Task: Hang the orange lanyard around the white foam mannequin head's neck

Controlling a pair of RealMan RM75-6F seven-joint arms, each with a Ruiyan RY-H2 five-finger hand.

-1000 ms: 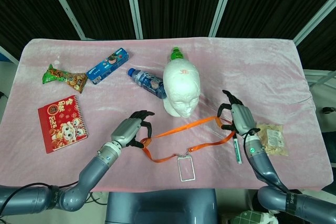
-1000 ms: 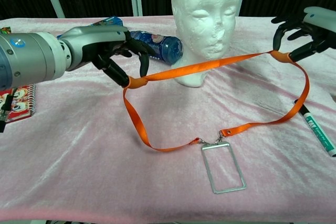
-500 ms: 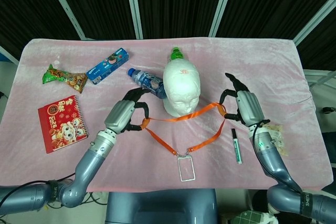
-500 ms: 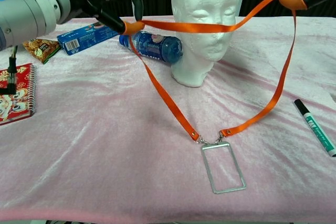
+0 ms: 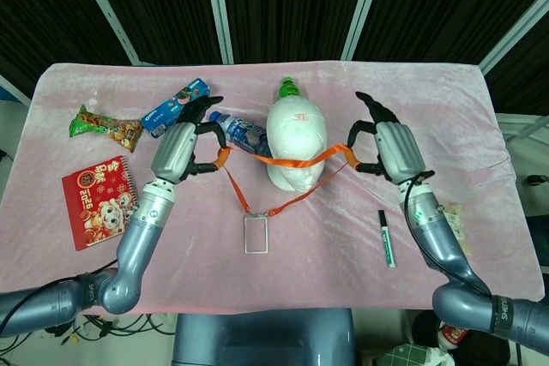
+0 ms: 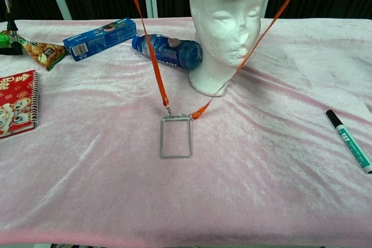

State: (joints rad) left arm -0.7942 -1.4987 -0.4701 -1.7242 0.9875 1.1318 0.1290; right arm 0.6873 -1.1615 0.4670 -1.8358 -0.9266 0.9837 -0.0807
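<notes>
We've got the left hand (image 5: pixel 182 150) pinching the orange lanyard (image 5: pixel 287 160) at nine o'clock of the white foam mannequin head (image 5: pixel 296 143), the right hand (image 5: pixel 390 149) pinching it at three, strap stretched in front of the forehead, badge holder (image 6: pixel 176 137) hanging in front.

Between my left hand (image 5: pixel 182 149) and right hand (image 5: pixel 388 148): foam head (image 5: pixel 296 144) blocks. Blue bottle (image 5: pixel 240 133) just inboard of left hand, blue box (image 5: pixel 176 106) behind it. Marker (image 5: pixel 387 237) below right hand; cloth (image 6: pixel 261 190) near me open.
</notes>
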